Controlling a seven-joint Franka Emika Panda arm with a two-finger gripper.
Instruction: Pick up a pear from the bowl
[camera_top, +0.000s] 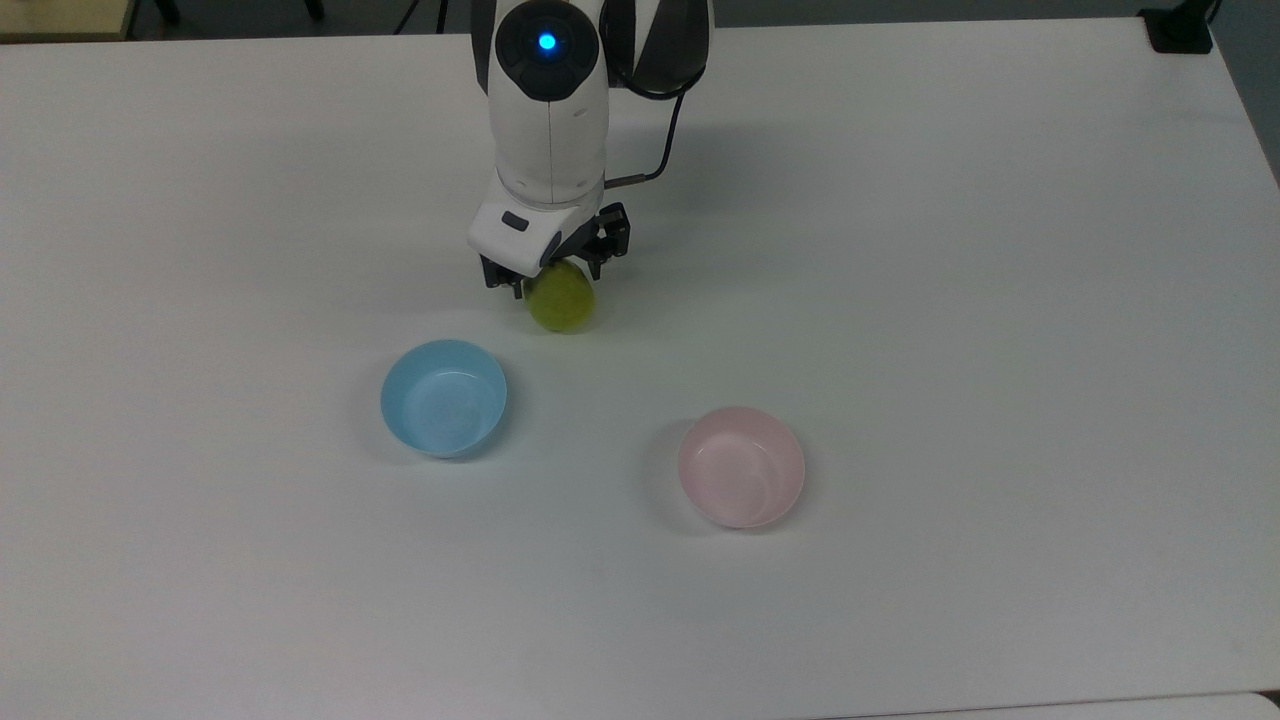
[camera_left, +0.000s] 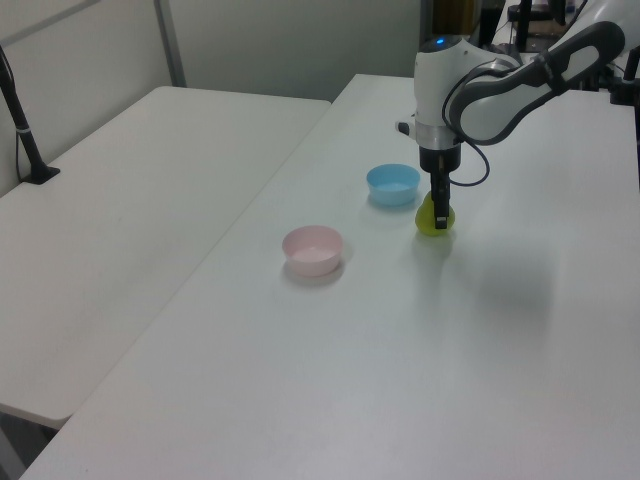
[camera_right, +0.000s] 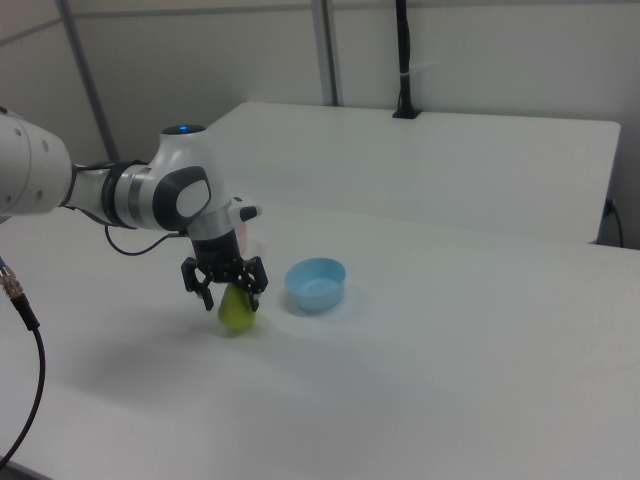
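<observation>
counter (camera_top: 1000, 300) white, wide | arm (camera_top: 548, 120) upright over it | pink bowl (camera_top: 741, 479) and light blue bowl (camera_top: 443, 397) both without contents, well apart | end effector (camera_top: 553, 272) opening around pear's narrow top | pear (camera_top: 561, 301) out of bowl, at or just above counter | likely light, firm, smooth-skinned; neck grip could slip

White work table (camera_top: 1000, 300) fills room centre, surface matte, evenly lit. Second white table (camera_left: 120, 200) alongside work table, narrow gap between them. Black clamp post (camera_left: 20, 120) at second table's far edge. Pale partition wall (camera_right: 480, 50) behind second table, grey metal uprights (camera_right: 327, 50) against wall. Dark floor beyond work table.
</observation>
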